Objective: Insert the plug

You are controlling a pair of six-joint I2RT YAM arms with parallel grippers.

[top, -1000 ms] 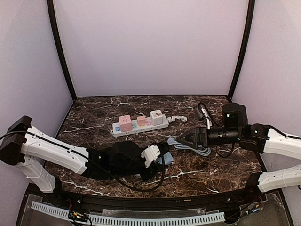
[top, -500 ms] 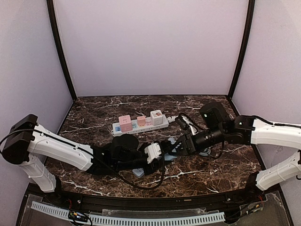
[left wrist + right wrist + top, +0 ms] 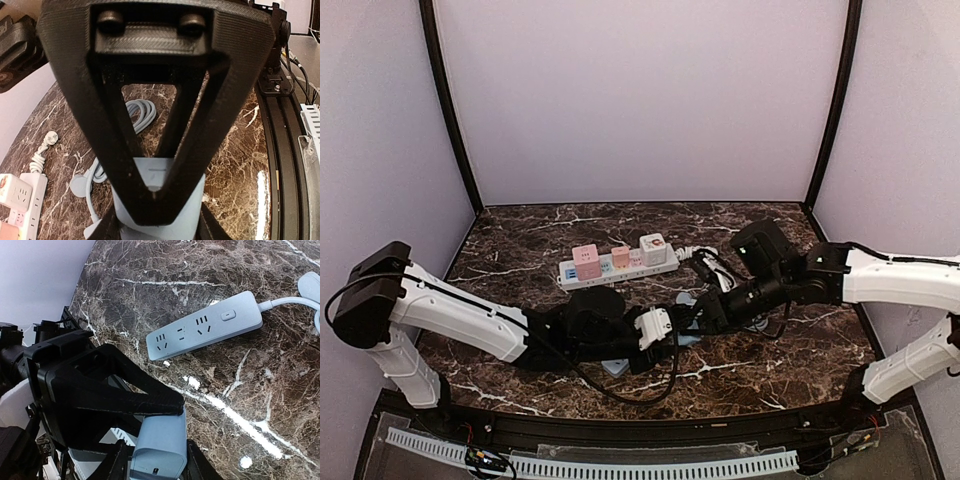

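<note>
The surface (image 3: 790,360) is dark brown marble, veined in white. A white power strip (image 3: 570,275) carries two pink blocks (image 3: 587,262) and a white block (image 3: 653,247) marked with red. A second power strip (image 3: 205,332) is pale blue-grey with dark socket slots. The plug (image 3: 160,442) is pale blue, and so is the coiled cable (image 3: 141,114). Another cable (image 3: 36,161) is white. The left tool (image 3: 152,197) is matte black with a ribbed texture, and the right tool (image 3: 156,462) is black too. The left arm (image 3: 460,315) and right arm (image 3: 900,275) are white with black joints. The walls (image 3: 640,100) are pale lilac, and the frame posts (image 3: 445,100) are black.
</note>
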